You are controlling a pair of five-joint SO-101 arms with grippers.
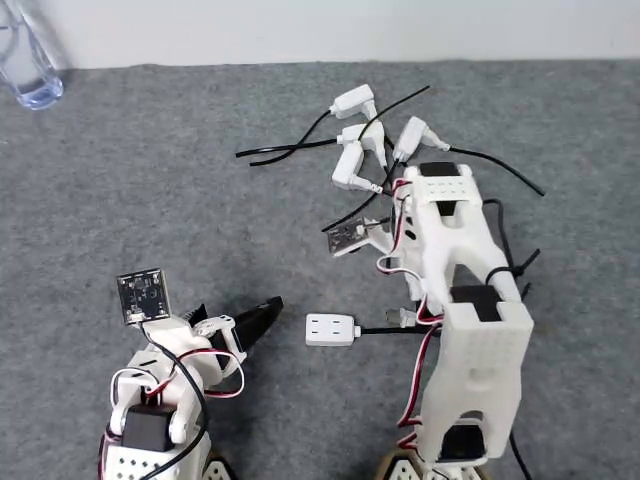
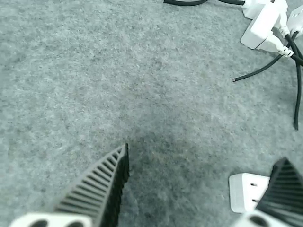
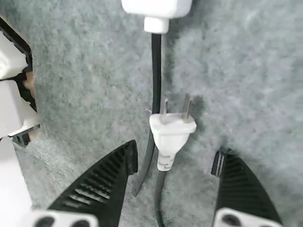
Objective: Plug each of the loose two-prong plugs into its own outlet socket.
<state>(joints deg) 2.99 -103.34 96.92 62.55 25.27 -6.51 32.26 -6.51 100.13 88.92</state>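
A white outlet socket (image 1: pixel 331 328) lies on the grey carpet, its black cord running right under the right arm (image 1: pixel 460 260). My left gripper (image 1: pixel 270 312) is open, just left of the socket. In the left wrist view the left gripper (image 2: pixel 204 153) holds nothing, and the socket (image 2: pixel 246 191) shows beside one finger. My right gripper (image 3: pixel 176 150) is open around a white two-prong plug (image 3: pixel 171 130) without touching it. The plug's prongs point toward the socket block (image 3: pixel 156 7). The same plug (image 1: pixel 398 318) lies by the socket's cord. Several white sockets with plugs (image 1: pixel 350 135) in them lie farther back.
The tangle of plugs (image 2: pixel 265 23) and their black cords (image 1: pixel 290 150) spreads across the far middle of the carpet. A clear bottle (image 1: pixel 30 60) stands at the far left corner. Bare carpet (image 1: pixel 150 180) lies to the left.
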